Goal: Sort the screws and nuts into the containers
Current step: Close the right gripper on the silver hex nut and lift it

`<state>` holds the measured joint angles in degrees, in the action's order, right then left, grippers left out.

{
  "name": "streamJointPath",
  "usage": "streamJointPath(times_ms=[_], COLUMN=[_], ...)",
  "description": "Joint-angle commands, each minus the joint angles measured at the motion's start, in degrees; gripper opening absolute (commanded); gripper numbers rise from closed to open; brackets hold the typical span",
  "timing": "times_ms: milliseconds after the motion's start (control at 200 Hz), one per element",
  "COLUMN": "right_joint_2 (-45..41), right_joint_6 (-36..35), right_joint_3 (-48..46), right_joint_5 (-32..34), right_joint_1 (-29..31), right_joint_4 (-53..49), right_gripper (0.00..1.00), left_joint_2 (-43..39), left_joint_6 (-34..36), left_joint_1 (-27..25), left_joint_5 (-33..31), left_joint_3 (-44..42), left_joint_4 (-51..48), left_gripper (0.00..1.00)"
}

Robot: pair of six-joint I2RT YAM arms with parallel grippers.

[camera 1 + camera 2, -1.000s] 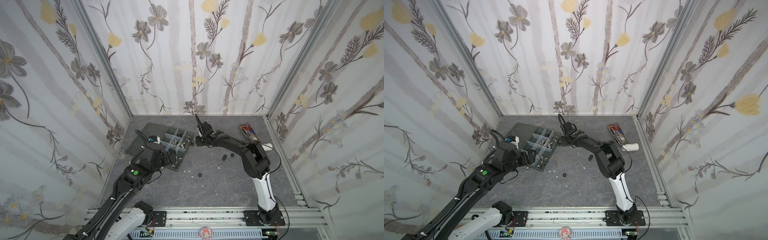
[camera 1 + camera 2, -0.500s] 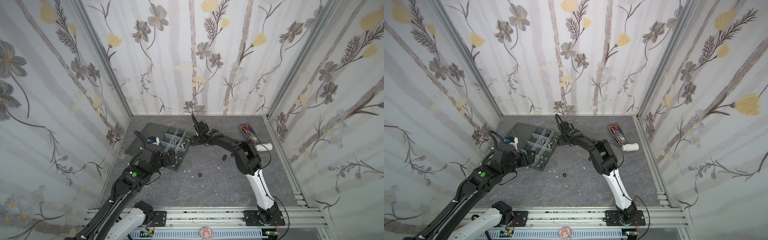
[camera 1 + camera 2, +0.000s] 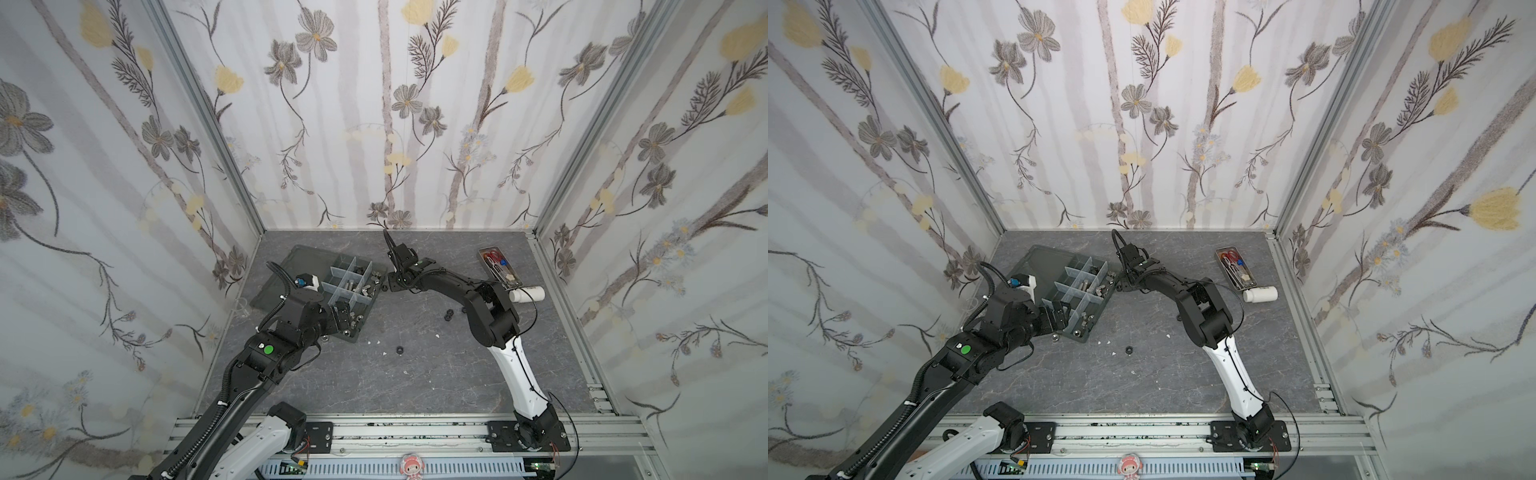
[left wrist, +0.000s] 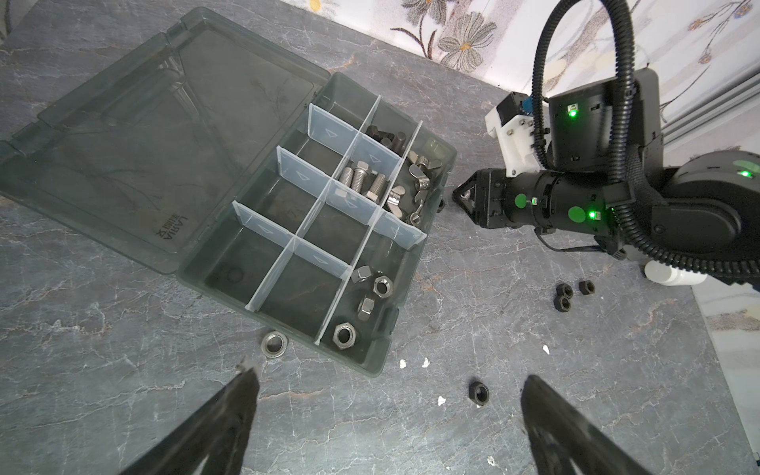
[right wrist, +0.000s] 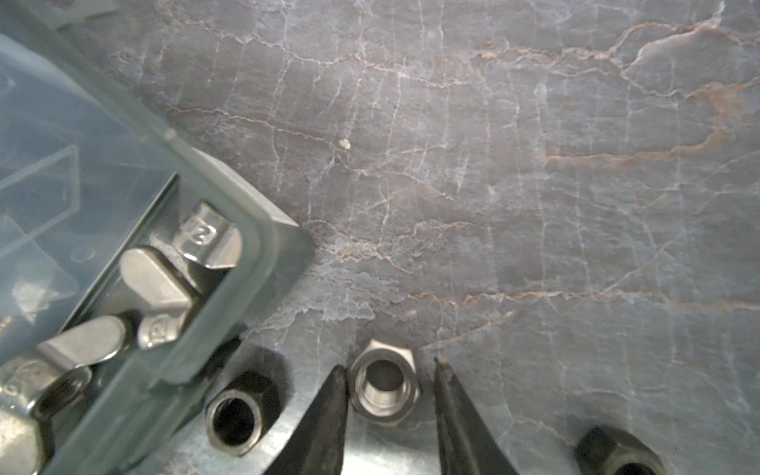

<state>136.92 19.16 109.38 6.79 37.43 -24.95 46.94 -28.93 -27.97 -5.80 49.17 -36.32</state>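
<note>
left arm [image 3: 249, 374] and right arm [image 3: 492, 320]: black shells, white base links. green dot stickers [image 4: 575, 214], glowing green LEDs [image 4: 571, 113], ribbed black cable hose [image 4: 543, 61], white camera mount [image 4: 512, 135]. dark pointy fingers [image 4: 222, 423].

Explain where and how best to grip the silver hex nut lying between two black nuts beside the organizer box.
Grip the silver hex nut across two opposite side flats, coming from above: it lies flat, bore up, on the table. The right gripper straddles it.

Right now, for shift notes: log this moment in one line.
left jaws: open, empty | right jaws: astride silver nut on table near organizer box, unclamped
</note>
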Motion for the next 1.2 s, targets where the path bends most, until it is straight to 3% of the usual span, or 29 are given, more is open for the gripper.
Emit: streamJointPath(times_ms=[0,634,1199], right_joint_2=[0.62,0.81,-10.95], right_joint_6=[-0.35,-0.57,-1.29], right_joint_3=[0.47,1.71,-3.18], right_joint_5=[0.60,0.64,2.00], right_joint_1=[0.05,0.23,3.34], right_joint_4=[-0.19,-1.45,-2.21], right_gripper=[0.36,0.20,0.14], left_joint_2=[0.25,-0.61,-1.40], left_joint_6=[0.10,-0.37,-2.97], left_joint_1=[0.02,0.04,0.09], left_joint_5=[-0.61,-1.23,-1.67], left_joint_3=[0.14,0.98,0.43], left_joint_4=[0.11,-1.61,-3.26], left_gripper=[1.00,1.00,1.00])
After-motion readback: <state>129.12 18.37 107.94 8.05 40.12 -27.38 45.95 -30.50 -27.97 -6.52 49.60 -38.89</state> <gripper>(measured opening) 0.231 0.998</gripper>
